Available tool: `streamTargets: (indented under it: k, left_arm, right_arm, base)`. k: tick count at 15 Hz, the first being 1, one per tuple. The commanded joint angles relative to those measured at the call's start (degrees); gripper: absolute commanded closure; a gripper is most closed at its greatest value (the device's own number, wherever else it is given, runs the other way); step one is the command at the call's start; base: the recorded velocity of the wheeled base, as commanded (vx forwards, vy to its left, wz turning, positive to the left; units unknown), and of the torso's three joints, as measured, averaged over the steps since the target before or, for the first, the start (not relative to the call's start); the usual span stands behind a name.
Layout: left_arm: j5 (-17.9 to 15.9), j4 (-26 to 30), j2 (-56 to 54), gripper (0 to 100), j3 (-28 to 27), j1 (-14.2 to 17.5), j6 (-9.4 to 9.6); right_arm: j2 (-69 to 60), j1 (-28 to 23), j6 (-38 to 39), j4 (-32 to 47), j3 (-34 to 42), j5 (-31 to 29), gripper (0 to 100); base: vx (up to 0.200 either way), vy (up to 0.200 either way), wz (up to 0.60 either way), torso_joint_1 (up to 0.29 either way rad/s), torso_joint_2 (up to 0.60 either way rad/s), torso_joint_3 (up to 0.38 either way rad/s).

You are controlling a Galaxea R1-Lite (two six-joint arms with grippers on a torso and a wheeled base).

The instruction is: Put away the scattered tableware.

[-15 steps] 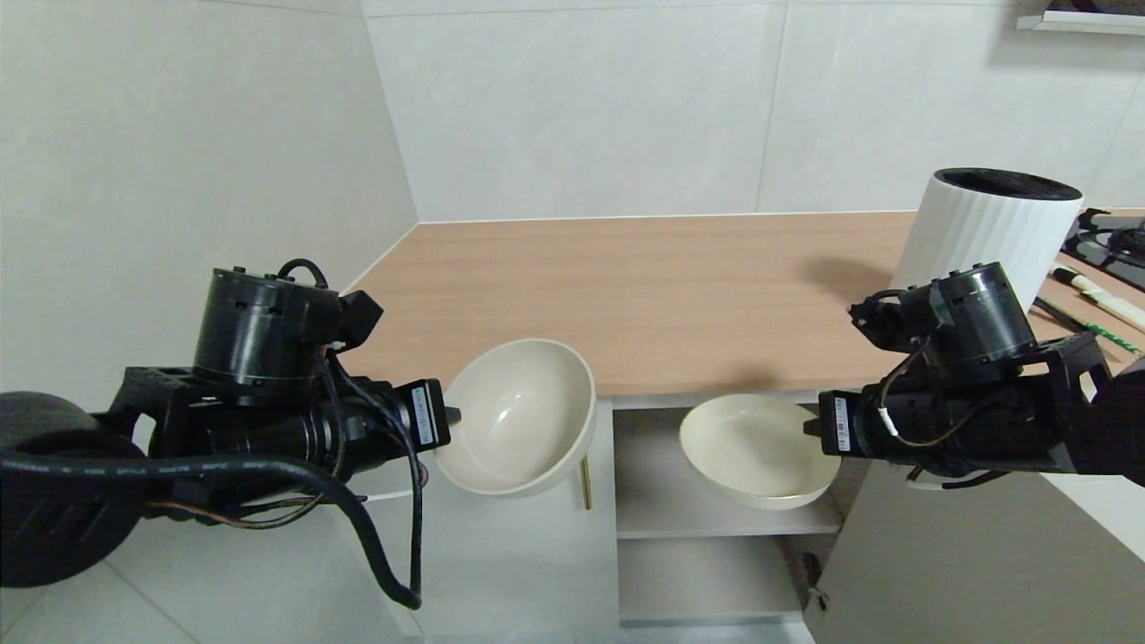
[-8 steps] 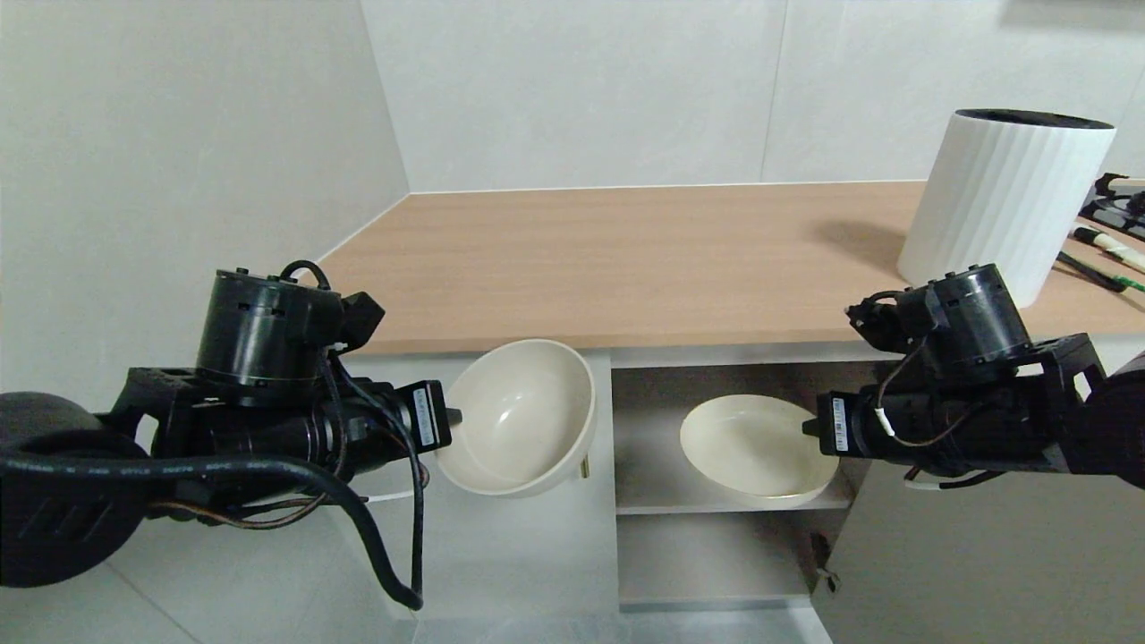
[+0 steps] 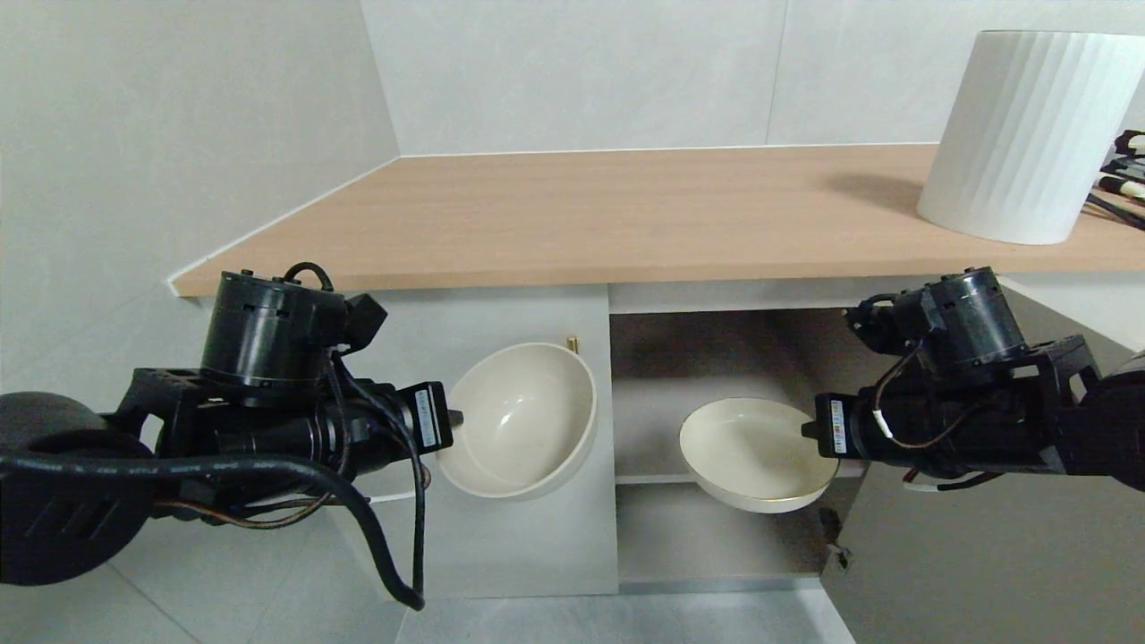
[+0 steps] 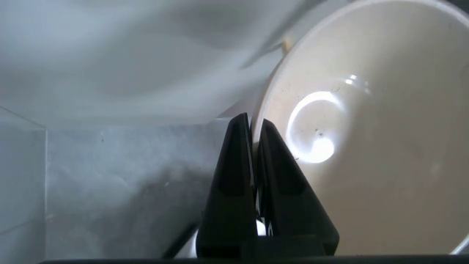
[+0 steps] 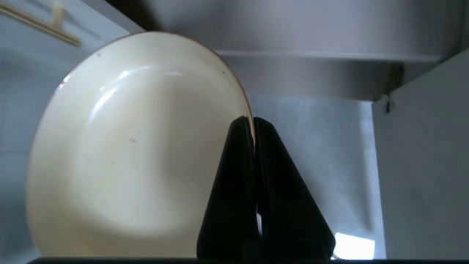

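My left gripper [image 3: 450,417] is shut on the rim of a deep cream bowl [image 3: 521,420], held tilted in front of the closed cabinet door [image 3: 501,537]. In the left wrist view its black fingers [image 4: 242,158] pinch the bowl [image 4: 366,125] at the rim. My right gripper [image 3: 809,429] is shut on the edge of a shallow cream plate [image 3: 751,452], held before the open cabinet [image 3: 707,358], level with its shelf [image 3: 644,478]. In the right wrist view the fingers [image 5: 245,165] clamp the plate [image 5: 139,147] at its rim.
A wooden countertop [image 3: 626,215] runs above the cabinet, with a tall white ribbed container [image 3: 1029,134] at the right and utensils [image 3: 1123,192] beside it. The open cabinet door [image 3: 984,555] hangs at the lower right. Tiled walls close off the left and back.
The head view has sunk lower, so the countertop appears higher and the cabinet interior shows more. Both grippers keep their hold on bowl and plate, at much the same spots in the picture.
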Motion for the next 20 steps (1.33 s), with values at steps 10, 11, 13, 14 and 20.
streamTargets:
  k: [10, 11, 13, 14, 20]
  left_arm:
    - [0.0, 0.1, 0.2, 100, 0.1, -1.0, -0.03]
    - [0.0, 0.1, 0.2, 100, 0.1, -1.3, -0.03]
    - [0.1, 0.1, 0.2, 100, 0.1, -1.6, -0.03]
    - [0.0, 0.1, 0.3, 100, 0.1, -1.6, -0.03]
    - [0.0, 0.1, 1.1, 100, -0.1, -1.6, -0.03]
  right_arm:
    - [8.8, 0.1, -0.8, -3.2, 0.6, 0.0, 100]
    - [10.9, 0.0, -0.8, -5.0, 0.8, 0.0, 100]
    - [19.0, -0.4, -0.3, -14.9, 0.7, -1.7, 100]
    - [25.0, -1.4, -0.2, -23.3, 0.7, -3.7, 100]
    - [35.4, -3.6, -1.9, -25.7, -8.8, -4.2, 100]
  base:
    - [0.000, 0.000, 0.00, -0.013, 0.07, 0.056]
    - [0.000, 0.000, 0.00, 0.000, 0.00, 0.000]
    - [0.000, 0.000, 0.00, 0.000, 0.00, 0.000]
    - [0.000, 0.000, 0.00, 0.000, 0.00, 0.000]
    - [0.000, 0.000, 0.00, 0.000, 0.00, 0.000]
